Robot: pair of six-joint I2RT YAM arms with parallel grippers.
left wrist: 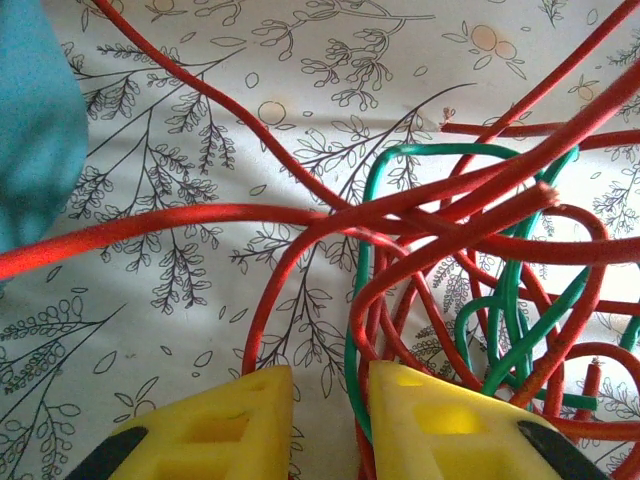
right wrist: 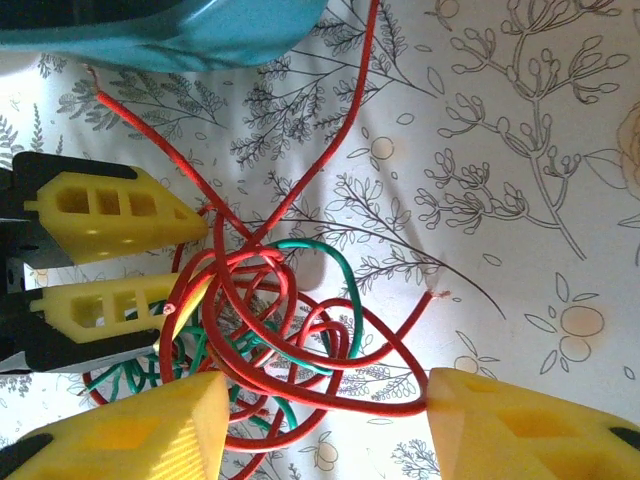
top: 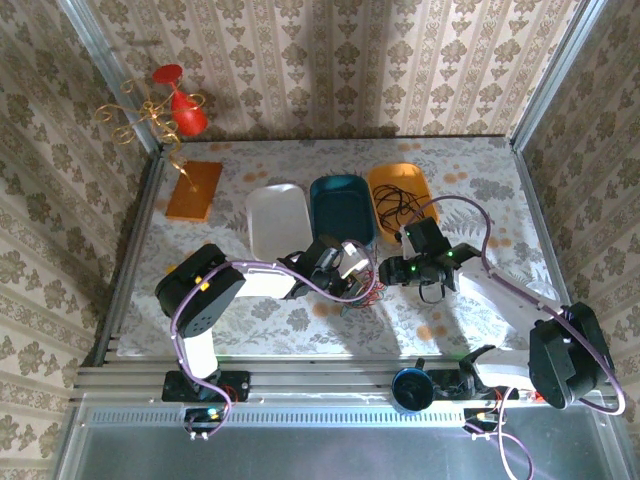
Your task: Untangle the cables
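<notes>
My right gripper (right wrist: 328,395) is about half open and holds nothing. Its two yellow fingers straddle the cables (right wrist: 270,320), a tangle of red and green strands on the counter (right wrist: 520,150), lying between the fingertips and just ahead of them. A red loop at the near edge of the tangle reaches the inner face of one finger, touching it or nearly so. Just ahead of that same finger a red end lies free.

My left gripper (left wrist: 328,385) is parted only narrowly. A red strand and a green one run down into its gap, hugging the inner side of one finger. Bare counter shows beside them, so nothing is pinched. The bulk of the tangle sits just ahead of this gripper, off toward that same finger.

The two grippers are close together and meet the tangle from different sides. Single red strands trail out of the knot. One long strand crosses ahead of my left gripper, and another runs ahead of my right gripper toward the teal tray (right wrist: 180,40), whose rim lies just beyond the tangle.

Farther out, a white tray (top: 275,220) and an orange tray (top: 400,190) flank the teal one. A thin black cable (top: 398,205) lies in the orange tray.
</notes>
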